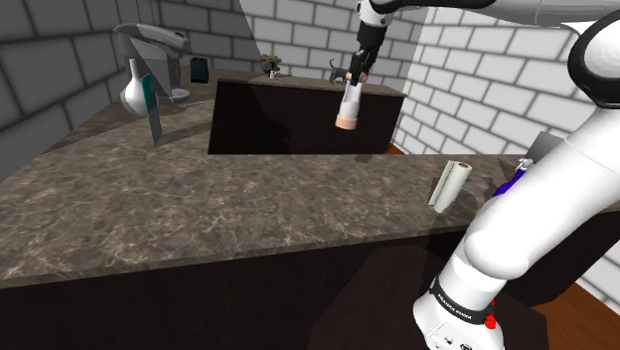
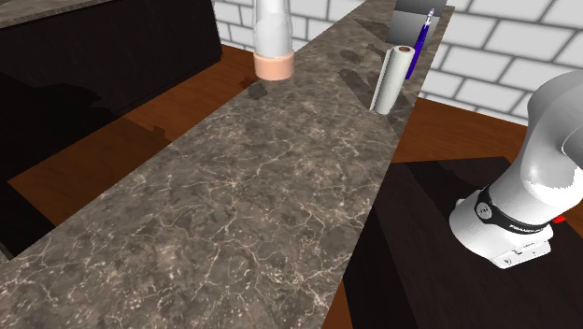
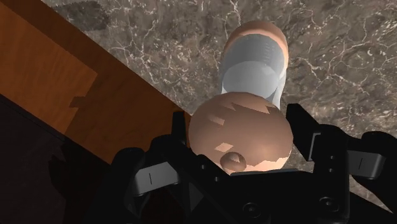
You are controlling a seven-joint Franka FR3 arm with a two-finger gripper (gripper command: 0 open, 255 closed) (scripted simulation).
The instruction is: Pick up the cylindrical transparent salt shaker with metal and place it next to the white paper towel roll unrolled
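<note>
Fingers (image 3: 304, 127) tight around salt shaker (image 1: 349, 104), high above counter (image 2: 252, 187); paper towel roll (image 2: 391, 79) apart.

I see salt shaker (image 1: 349, 107) above the countertop (image 1: 199, 209), paper towel roll (image 1: 449, 187) upright on it, toward the shoulder view's right

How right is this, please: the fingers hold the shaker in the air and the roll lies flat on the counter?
The roll stands on end on the counter, as the second exterior view shows; the fingers do hold the shaker in the air.
</note>
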